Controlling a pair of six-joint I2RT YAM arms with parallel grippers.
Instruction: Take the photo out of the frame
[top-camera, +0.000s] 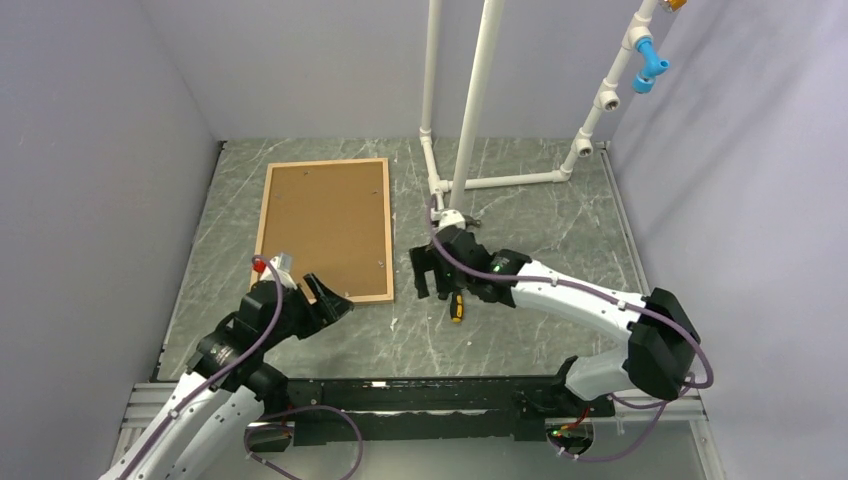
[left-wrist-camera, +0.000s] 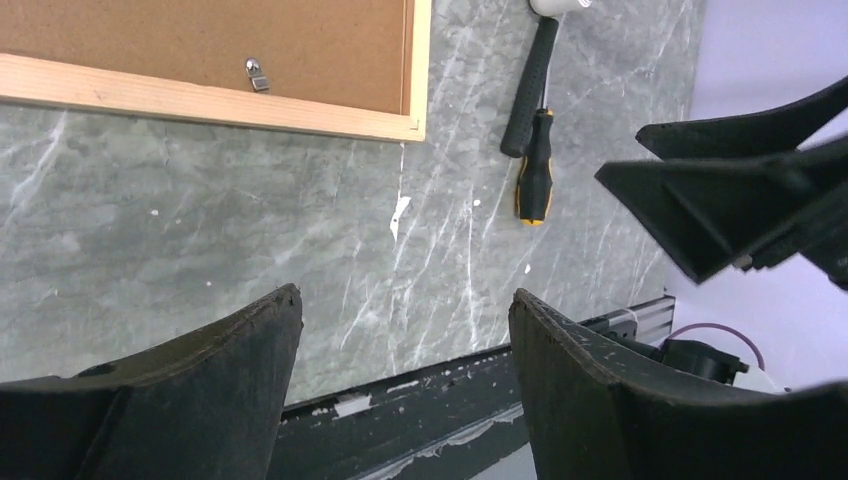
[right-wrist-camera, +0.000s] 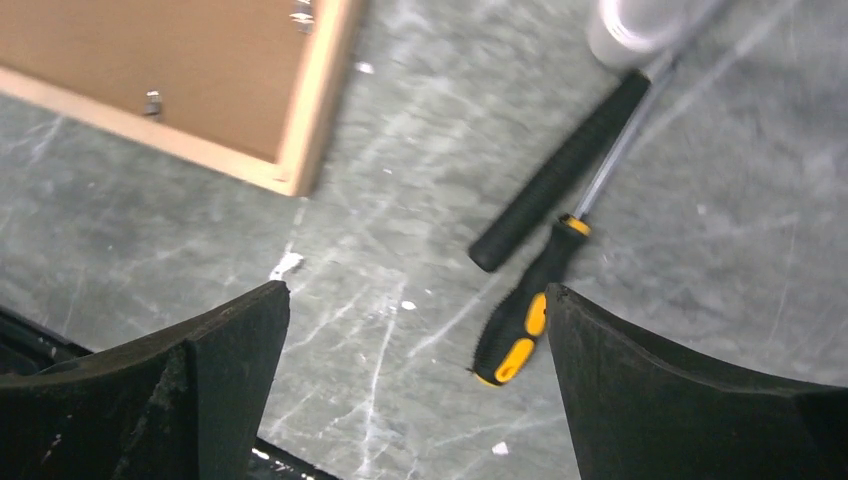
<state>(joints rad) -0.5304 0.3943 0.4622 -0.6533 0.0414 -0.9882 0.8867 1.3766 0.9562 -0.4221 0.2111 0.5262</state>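
The frame (top-camera: 388, 230) lies on the bench (top-camera: 560, 230), at the far left, with its brown backing board (top-camera: 325, 225) upward; the photo is hidden. The left jaws stand wide and empty, just beside the near right corner of the frame. The right jaws are also wide and empty, over a yellow-and-black screwdriver (right-wrist-camera: 520, 330) to the right of the frame.

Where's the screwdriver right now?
Top view: the screwdriver lies on the table, just right of the frame, under the right hand, beside a black-handled tool.
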